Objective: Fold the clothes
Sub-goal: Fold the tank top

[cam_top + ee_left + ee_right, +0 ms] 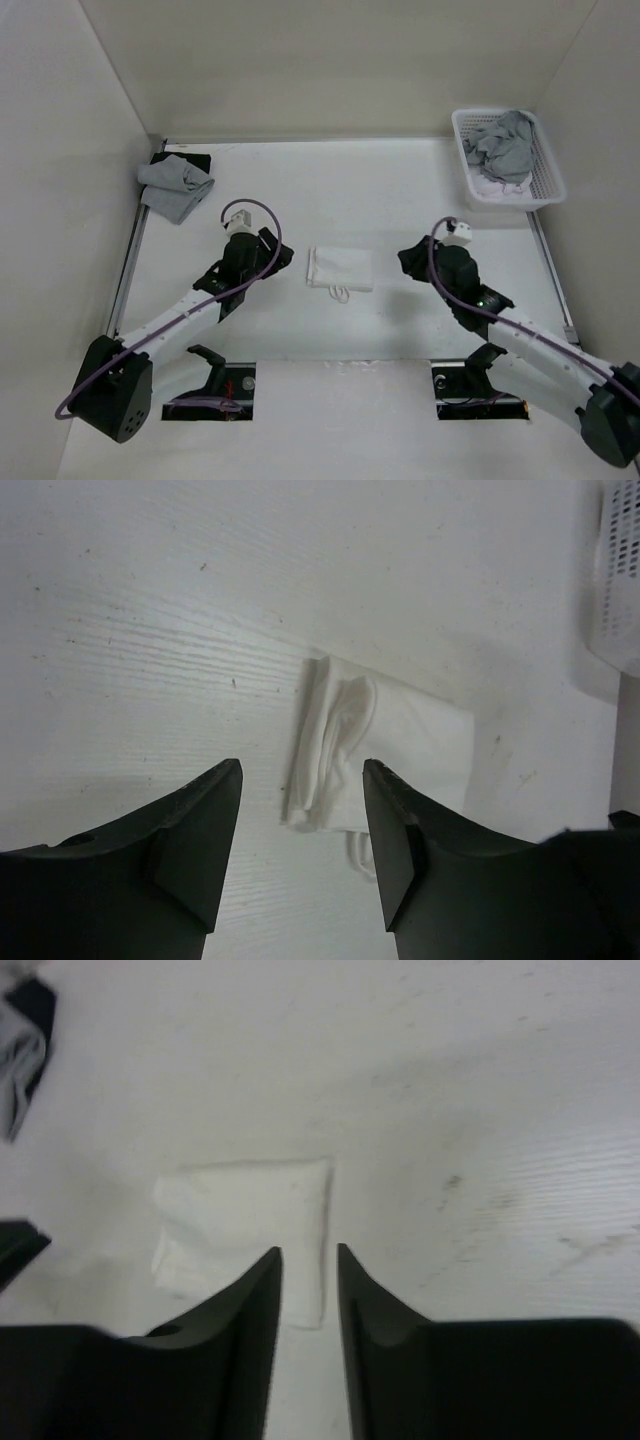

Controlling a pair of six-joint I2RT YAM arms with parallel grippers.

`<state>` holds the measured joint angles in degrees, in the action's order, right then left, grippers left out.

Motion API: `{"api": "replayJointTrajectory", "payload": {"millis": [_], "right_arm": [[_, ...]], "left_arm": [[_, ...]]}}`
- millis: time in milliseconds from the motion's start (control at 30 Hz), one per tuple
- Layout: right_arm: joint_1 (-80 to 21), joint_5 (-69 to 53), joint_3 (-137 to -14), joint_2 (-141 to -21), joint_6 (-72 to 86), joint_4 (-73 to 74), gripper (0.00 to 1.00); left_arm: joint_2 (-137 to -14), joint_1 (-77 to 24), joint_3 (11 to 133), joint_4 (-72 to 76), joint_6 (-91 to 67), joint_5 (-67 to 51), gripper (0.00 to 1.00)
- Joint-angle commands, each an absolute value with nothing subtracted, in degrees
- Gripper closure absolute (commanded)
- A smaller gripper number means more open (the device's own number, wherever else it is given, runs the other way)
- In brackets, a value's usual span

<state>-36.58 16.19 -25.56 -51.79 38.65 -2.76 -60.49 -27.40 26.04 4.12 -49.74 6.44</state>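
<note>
"Top external view: what is hard to read there?"

"Both claws. The left gripper (283,256) and the right gripper (408,260) show as dark lumps, with their fingertips lost against the black housings. The white garment (340,268) nearly melts into the white table (330,190). Its cord loops (342,293) at the near edge help pick it out."

"Do the wrist views help?"

"Yes. On the left wrist the fingers stand wide apart with nothing between them. One finger partly hides the loops, and the basket (622,570) is cut off at the right border. The right wrist picture is blurred. Its fingers are parted by only a narrow gap and hold nothing."

"And the garment?"

"Folded flat at the middle of the table, between the two claws and touching neither. It lies just ahead of the left fingertips. From the right claw it is also just ahead, mostly to the picture's left of the gap."
</note>
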Motion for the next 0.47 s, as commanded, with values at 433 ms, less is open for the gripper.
{"api": "replayJointTrajectory", "payload": {"millis": [433], "right_arm": [[-26.0,16.6,-15.7,-45.3,43.6,-13.2,0.39]], "left_arm": [[-64.7,-28.2,30.7,-2.7,-43.9,12.9,0.48]]}}
